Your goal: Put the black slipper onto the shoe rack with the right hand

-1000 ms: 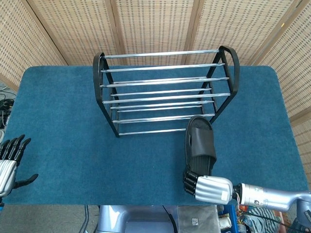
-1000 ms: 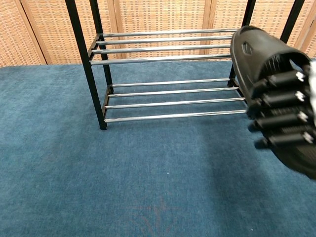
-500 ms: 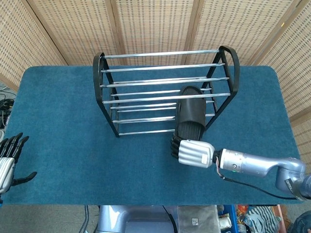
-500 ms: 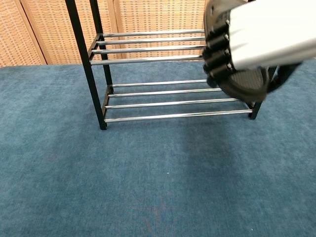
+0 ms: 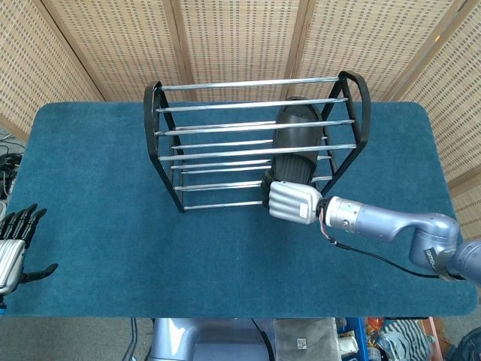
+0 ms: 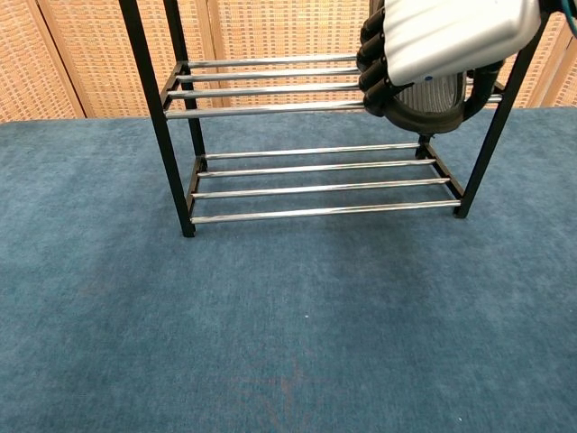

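Note:
My right hand [image 5: 291, 201] grips the heel end of the black slipper [image 5: 292, 147], which lies lengthwise among the chrome bars at the right end of the shoe rack [image 5: 154, 120], toe pointing to the back. In the chest view the right hand [image 6: 442, 41] holds the slipper [image 6: 433, 99] at the height of the middle tier's bars [image 6: 261, 88], above the bottom tier. Whether the slipper rests on the bars I cannot tell. My left hand [image 5: 13, 244] hangs at the table's near left edge, fingers spread and holding nothing.
The rack stands at the back centre of the blue carpeted table [image 5: 98, 203], its black end frames [image 6: 149, 108] on both sides. Wicker screen panels [image 5: 240, 37] close off the back.
My right hand has carried the slipper up and forward, from above the carpet in front of the rack into the rack's right end. The left hand has barely moved.

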`<state>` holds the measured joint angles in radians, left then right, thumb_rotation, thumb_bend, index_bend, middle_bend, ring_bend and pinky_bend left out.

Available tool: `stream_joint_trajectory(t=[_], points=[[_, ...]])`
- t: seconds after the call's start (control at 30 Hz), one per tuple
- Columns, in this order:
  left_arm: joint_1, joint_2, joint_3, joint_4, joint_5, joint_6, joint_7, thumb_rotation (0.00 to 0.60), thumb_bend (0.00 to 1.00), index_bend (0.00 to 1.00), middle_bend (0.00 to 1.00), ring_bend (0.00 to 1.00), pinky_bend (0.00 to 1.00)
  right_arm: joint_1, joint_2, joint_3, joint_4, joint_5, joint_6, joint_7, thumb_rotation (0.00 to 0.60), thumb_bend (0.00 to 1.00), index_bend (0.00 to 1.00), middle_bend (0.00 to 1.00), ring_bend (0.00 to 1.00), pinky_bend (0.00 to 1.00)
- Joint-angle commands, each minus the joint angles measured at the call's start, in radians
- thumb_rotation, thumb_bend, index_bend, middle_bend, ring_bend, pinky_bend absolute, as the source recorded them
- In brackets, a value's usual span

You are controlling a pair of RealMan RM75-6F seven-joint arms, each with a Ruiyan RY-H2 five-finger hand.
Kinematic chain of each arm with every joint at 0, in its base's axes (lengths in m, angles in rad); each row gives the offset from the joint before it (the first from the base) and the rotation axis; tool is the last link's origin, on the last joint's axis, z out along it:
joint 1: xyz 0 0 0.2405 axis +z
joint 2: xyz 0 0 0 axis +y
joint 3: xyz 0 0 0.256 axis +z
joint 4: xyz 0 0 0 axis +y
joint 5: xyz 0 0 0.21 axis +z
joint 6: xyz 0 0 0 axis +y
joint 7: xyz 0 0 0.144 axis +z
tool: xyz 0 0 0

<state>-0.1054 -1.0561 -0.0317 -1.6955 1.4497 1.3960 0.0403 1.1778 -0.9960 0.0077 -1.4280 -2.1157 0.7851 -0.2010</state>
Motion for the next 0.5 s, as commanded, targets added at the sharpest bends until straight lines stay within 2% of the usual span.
stream_joint_trajectory(t=[0.03, 0.13, 0.17, 0.2, 0.23, 0.3, 0.37, 0.43, 0.5], points=[[-0.005, 0.001, -0.003, 0.002, -0.008, -0.008, -0.002, 0.600, 0.16, 0.00, 0.00, 0.00, 0.00, 0.007, -0.010, 0.005, 0.014, 0.009, 0.001, 0.004, 0.600, 0.68, 0.60, 0.49, 0.41, 0.42], [-0.010, 0.000, -0.006, 0.005, -0.021, -0.022, -0.002, 0.600, 0.16, 0.00, 0.00, 0.00, 0.00, 0.013, -0.024, 0.007, 0.033, 0.013, 0.016, 0.014, 0.600, 0.69, 0.53, 0.37, 0.32, 0.41], [-0.011, 0.000, -0.006, 0.005, -0.023, -0.023, -0.002, 0.600, 0.16, 0.00, 0.00, 0.00, 0.00, 0.013, -0.026, 0.006, 0.036, 0.013, 0.016, 0.014, 0.600, 0.69, 0.52, 0.36, 0.31, 0.41], [-0.012, 0.000, -0.007, 0.006, -0.025, -0.026, -0.002, 0.600, 0.16, 0.00, 0.00, 0.00, 0.00, 0.015, -0.029, 0.006, 0.042, 0.014, 0.018, 0.014, 0.600, 0.67, 0.46, 0.28, 0.25, 0.36], [-0.013, 0.000, -0.007, 0.006, -0.027, -0.027, -0.002, 0.600, 0.16, 0.00, 0.00, 0.00, 0.00, 0.015, -0.031, 0.007, 0.045, 0.015, 0.019, 0.012, 0.600, 0.63, 0.40, 0.22, 0.19, 0.31], [-0.014, 0.000, -0.008, 0.005, -0.029, -0.029, -0.001, 0.600, 0.16, 0.00, 0.00, 0.00, 0.00, 0.013, -0.038, 0.009, 0.060, 0.023, 0.021, 0.001, 0.600, 0.47, 0.24, 0.08, 0.07, 0.14], [-0.014, 0.000, -0.008, 0.005, -0.030, -0.028, -0.002, 0.600, 0.16, 0.00, 0.00, 0.00, 0.00, 0.001, -0.042, 0.021, 0.069, 0.048, 0.017, -0.030, 0.600, 0.31, 0.08, 0.01, 0.00, 0.02], [-0.014, 0.001, -0.008, 0.004, -0.032, -0.028, -0.003, 0.600, 0.16, 0.00, 0.00, 0.00, 0.00, -0.014, -0.036, 0.036, 0.055, 0.089, -0.007, -0.072, 0.600, 0.22, 0.01, 0.00, 0.00, 0.00], [-0.014, 0.002, -0.008, 0.004, -0.032, -0.026, -0.003, 0.600, 0.16, 0.00, 0.00, 0.00, 0.00, -0.028, -0.023, 0.048, 0.022, 0.128, -0.028, -0.103, 0.600, 0.18, 0.00, 0.00, 0.00, 0.00]])
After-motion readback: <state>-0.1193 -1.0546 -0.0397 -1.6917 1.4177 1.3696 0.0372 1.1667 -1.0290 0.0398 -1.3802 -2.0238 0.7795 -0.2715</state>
